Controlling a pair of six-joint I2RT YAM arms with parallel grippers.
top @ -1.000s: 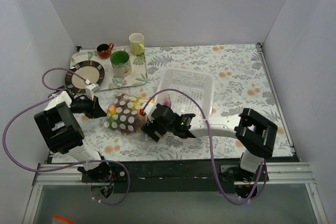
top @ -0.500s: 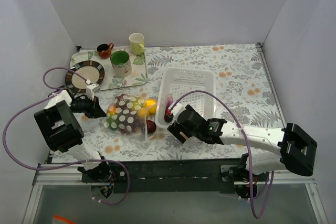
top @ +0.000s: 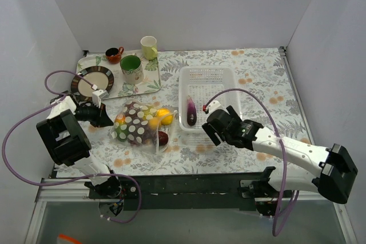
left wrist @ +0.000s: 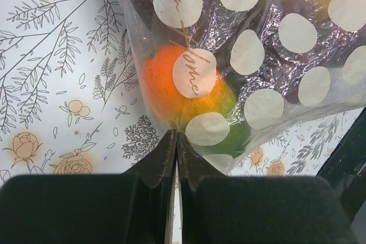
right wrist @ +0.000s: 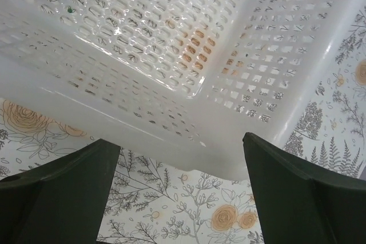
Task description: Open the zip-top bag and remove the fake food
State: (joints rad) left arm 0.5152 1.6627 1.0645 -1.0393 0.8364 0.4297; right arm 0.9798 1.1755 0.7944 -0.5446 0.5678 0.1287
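Note:
The polka-dot zip-top bag (top: 136, 124) lies on the floral cloth, its mouth open to the right. Inside it I see an orange-and-green fruit (left wrist: 183, 92) and other pieces. A yellow lemon (top: 164, 116) and a red fruit (top: 163, 138) sit at its mouth. A dark purple eggplant (top: 190, 111) lies in the white basket (top: 220, 84). My left gripper (top: 106, 117) is shut on the bag's left edge (left wrist: 182, 125). My right gripper (top: 210, 131) is open and empty, just above the basket's near rim (right wrist: 171, 135).
A tray (top: 151, 87) at the back left holds a striped plate (top: 91, 81), a brown cup (top: 114, 55), a green-lined mug (top: 132, 68) and a pale yellow cup (top: 149, 47). White walls close in left, right and back.
My right gripper moved right from the bag's mouth to the basket's near rim and stayed open. The eggplant now lies in the basket. The left gripper has kept its hold.

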